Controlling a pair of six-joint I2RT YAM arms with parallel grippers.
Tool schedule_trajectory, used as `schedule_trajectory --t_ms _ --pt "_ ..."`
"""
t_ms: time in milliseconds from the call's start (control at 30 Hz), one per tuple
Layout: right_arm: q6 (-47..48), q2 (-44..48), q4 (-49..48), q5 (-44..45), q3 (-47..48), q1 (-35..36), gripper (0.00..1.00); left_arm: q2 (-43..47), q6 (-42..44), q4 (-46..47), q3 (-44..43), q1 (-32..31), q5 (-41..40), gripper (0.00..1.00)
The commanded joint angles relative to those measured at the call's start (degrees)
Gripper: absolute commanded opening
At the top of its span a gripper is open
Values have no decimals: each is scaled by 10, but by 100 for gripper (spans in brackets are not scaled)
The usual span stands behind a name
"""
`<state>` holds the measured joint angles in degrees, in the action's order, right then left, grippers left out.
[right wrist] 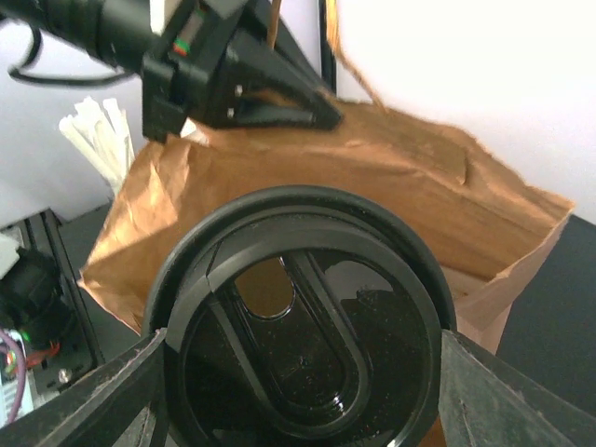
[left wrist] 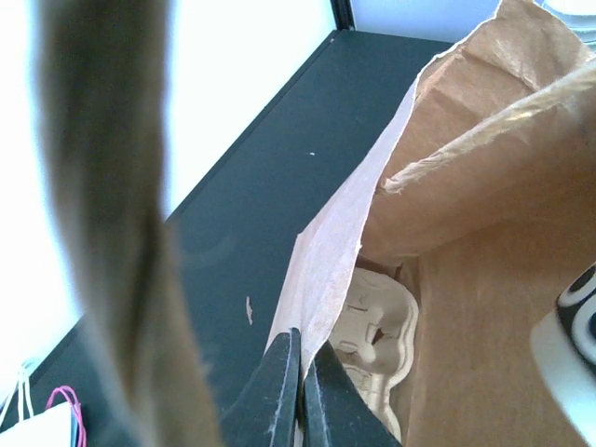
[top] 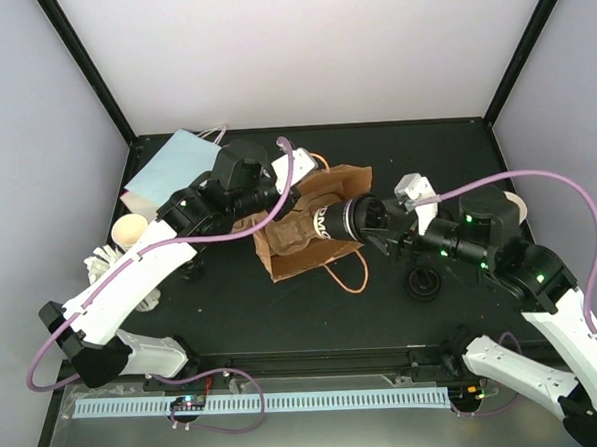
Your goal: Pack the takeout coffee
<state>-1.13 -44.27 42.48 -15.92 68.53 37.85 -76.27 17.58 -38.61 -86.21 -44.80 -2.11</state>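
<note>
Above the table, the right gripper (top: 370,220), jaws spread around a coffee cup (top: 336,221), meets the mouth of the brown bag (top: 300,248), and the cup could snag the rim.

At the left wrist, the left gripper (left wrist: 300,372) pinches the bag's edge. If the paper slips, the mouth would close over the pulp carrier (left wrist: 377,335).

At the right wrist, the lid (right wrist: 303,317) faces the opening, and a bump might unseat it.

black cup (top: 338,221) with white lettering, brown paper bag (top: 285,254), pale-blue flat bag (top: 167,165), black tabletop (top: 283,314)

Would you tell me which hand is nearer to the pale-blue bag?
Left. The left hand pinches the brown bag close to the pale-blue bag; the right hand holds a lidded cup at the brown bag's mouth, farther away.
</note>
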Motion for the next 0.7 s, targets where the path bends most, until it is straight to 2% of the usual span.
schedule_trajectory --t_ms 0,167,367,667 --pt "37 -19 38 -14 12 8 53 2 17 41 -6 -8 -1 2" --pt "69 -35 87 18 2 70 51 15 25 78 25 -12 -19 1" --pt "107 -43 102 110 -33 191 49 34 32 90 57 -27 -20 2" --pt "152 -69 103 266 -60 300 50 89 15 72 116 -70 -5 1"
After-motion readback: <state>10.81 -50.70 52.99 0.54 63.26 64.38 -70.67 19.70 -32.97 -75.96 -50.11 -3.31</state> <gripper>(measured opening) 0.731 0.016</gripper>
